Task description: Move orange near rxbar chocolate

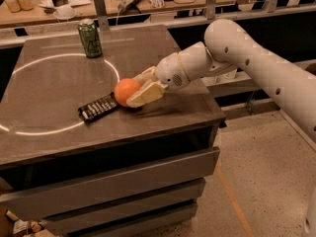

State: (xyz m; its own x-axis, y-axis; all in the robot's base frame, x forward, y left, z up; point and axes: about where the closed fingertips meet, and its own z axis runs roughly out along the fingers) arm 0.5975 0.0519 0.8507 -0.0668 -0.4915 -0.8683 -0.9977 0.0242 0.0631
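The orange (pixel 125 91) sits at the right end of the rxbar chocolate (pixel 98 108), a flat black bar with white lettering lying on the dark table (pixel 59 78). The orange touches or nearly touches the bar's end. My gripper (pixel 136 90) reaches in from the right, with its pale fingers (pixel 146 94) open on either side of the orange. I cannot tell whether the orange rests on the table or is held just above it.
A green drink can (pixel 90 38) stands at the back of the table, by a white circle marked on the top. The table's right edge (pixel 210 102) lies under my arm. A cluttered bench (pixel 64 4) runs behind. Drawers sit below.
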